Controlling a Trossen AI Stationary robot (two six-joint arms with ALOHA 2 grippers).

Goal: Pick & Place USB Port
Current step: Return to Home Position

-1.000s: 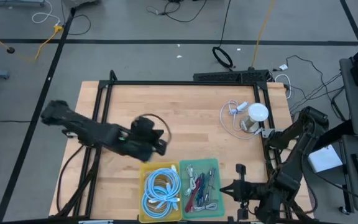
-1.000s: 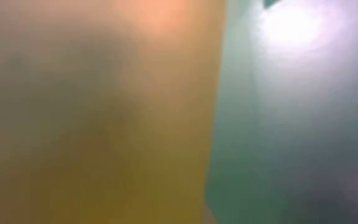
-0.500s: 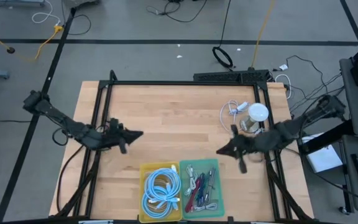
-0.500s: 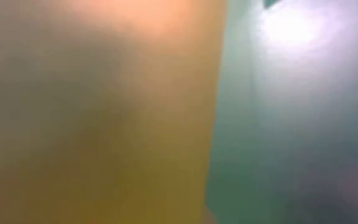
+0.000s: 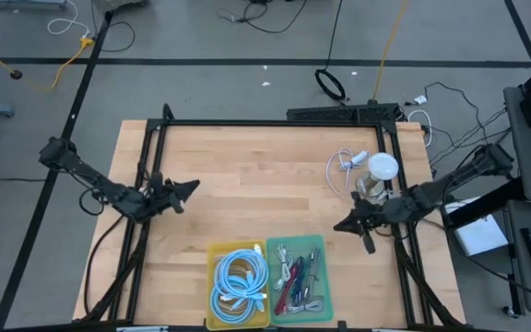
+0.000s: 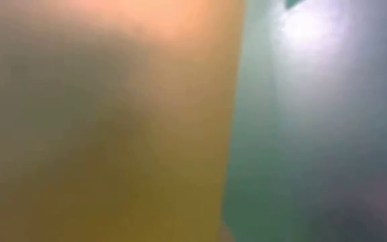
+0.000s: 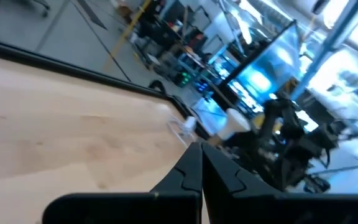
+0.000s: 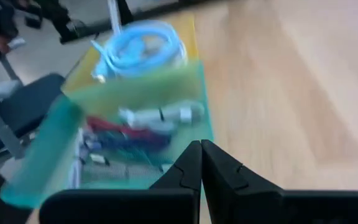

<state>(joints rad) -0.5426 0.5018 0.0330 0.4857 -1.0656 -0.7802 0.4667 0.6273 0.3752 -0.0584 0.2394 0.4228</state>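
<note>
The green bin (image 5: pixel 298 278) at the table's near edge holds red, white and dark cables with plugs (image 8: pixel 160 115). Beside it, the yellow bin (image 5: pixel 240 284) holds a coil of light blue cable (image 8: pixel 143 38). My left gripper (image 5: pixel 192 187) hovers over the left part of the table, shut and holding nothing, its fingers (image 7: pixel 201 167) pointing right. My right gripper (image 5: pixel 337 226) hovers near the right edge, shut and holding nothing. Its fingers (image 8: pixel 201 163) point left toward the green bin.
A white round object (image 5: pixel 381 168) with a loose white cable (image 5: pixel 343 167) sits at the far right of the table. A black frame (image 5: pixel 275 123) borders the board. The low view is filled by the yellow bin's wall (image 6: pixel 106 121) and the green bin's wall (image 6: pixel 294 134).
The left arm has drawn back from beside the yellow bin toward the table's left edge, still shut. The right arm has swung out from the near right corner over the table's right side, then drawn back slightly toward the right edge. The bins have stayed put.
</note>
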